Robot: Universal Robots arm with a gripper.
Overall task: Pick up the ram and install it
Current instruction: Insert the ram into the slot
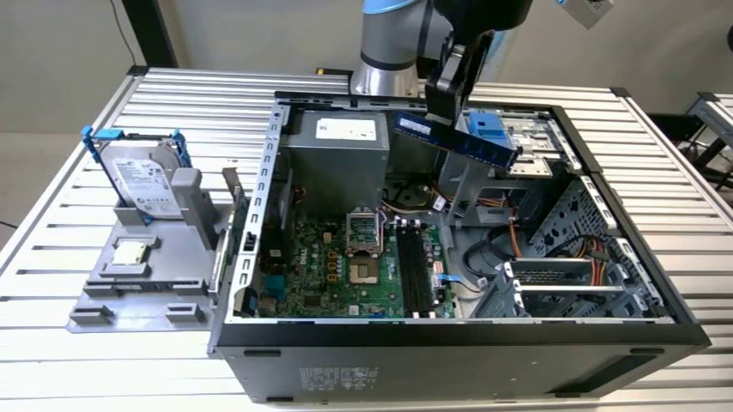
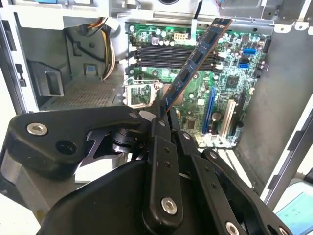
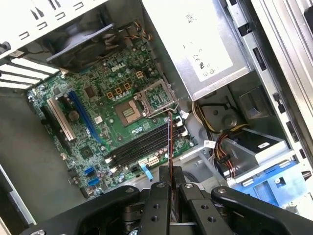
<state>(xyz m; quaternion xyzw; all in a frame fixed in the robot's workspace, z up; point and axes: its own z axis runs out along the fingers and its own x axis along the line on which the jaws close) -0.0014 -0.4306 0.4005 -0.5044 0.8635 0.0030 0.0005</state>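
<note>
pick: done, your end effector (image 1: 445,101) closed tight near the middle of the ram (image 1: 456,140), held tilted above the open case (image 1: 481,335) | install: not done, motherboard slots (image 1: 414,270) look empty, ram well clear above them

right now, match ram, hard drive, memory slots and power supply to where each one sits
Things: 1 ram; 2 hard drive; 3 memory slots; 4 power supply
Places: A on the motherboard, empty; B in the claw, above the open case; C on the grey stand outside the case; D inside the case, beside the motherboard
Pairs: 1-B; 2-C; 3-A; 4-D
</note>
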